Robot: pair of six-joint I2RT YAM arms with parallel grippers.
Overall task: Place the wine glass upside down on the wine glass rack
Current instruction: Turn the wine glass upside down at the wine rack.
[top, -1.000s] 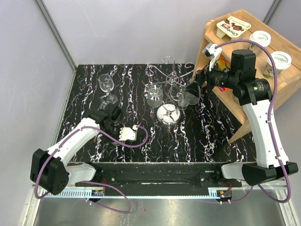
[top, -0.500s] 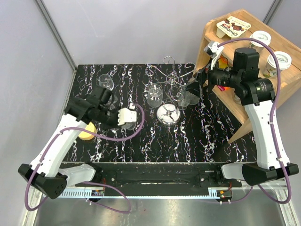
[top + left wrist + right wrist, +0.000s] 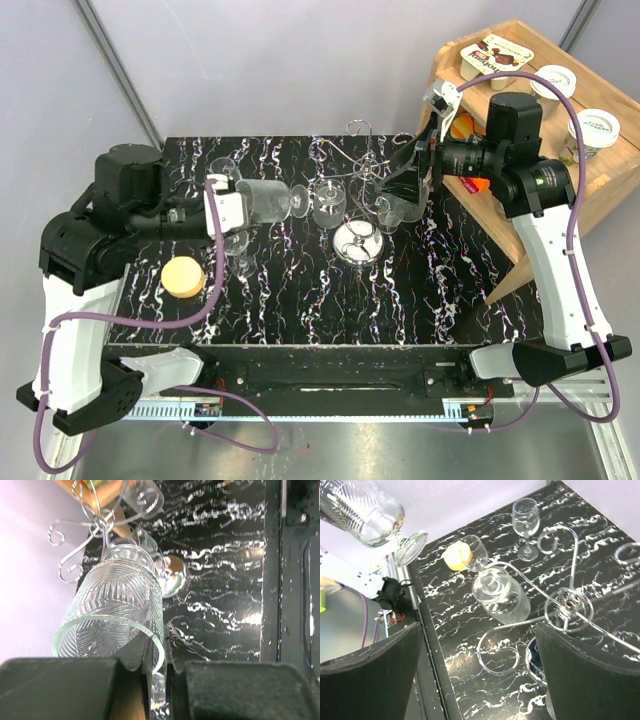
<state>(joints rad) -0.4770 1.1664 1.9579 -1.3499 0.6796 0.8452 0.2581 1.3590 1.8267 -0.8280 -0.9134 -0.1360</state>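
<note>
My left gripper is shut on the rim of a ribbed wine glass and holds it sideways in the air, foot toward the wine glass rack. In the left wrist view the fingers pinch the rim of the glass, and the rack's curled arms lie beyond it. The rack's mirror disc base stands mid-table; three glasses hang upside down on it. My right gripper is open and empty beside the rack's right arms. The held glass shows top left in the right wrist view.
Two more glasses stand on the black marbled table at the left. A yellow disc lies near the left edge. A wooden shelf with lidded cups stands at the right, behind my right arm.
My left arm has risen from low over the table and swung forward, and now holds the glass sideways in the air. The yellow disc is uncovered. My right gripper has barely moved.
</note>
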